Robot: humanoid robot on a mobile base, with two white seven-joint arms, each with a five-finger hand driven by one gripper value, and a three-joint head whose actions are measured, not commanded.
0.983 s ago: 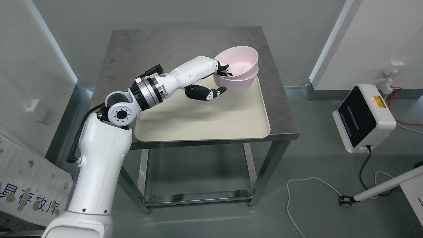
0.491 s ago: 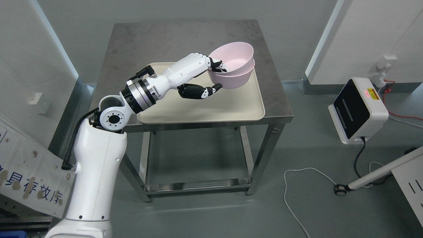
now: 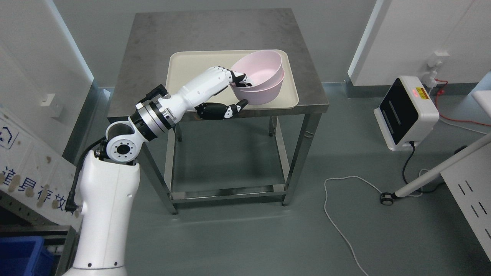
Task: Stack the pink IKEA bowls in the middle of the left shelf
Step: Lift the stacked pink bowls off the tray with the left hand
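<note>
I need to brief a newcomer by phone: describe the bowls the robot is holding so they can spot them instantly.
Find the steel table in the middle of the room, with a cream tray on top. At the tray's right side are the pink bowls, two nested as one stack, gripped at the rim by the left hand. They are the only pink things there.

blue chinese characters, perhaps "具存放", on the white board (image 3: 27,180) at left.
</note>
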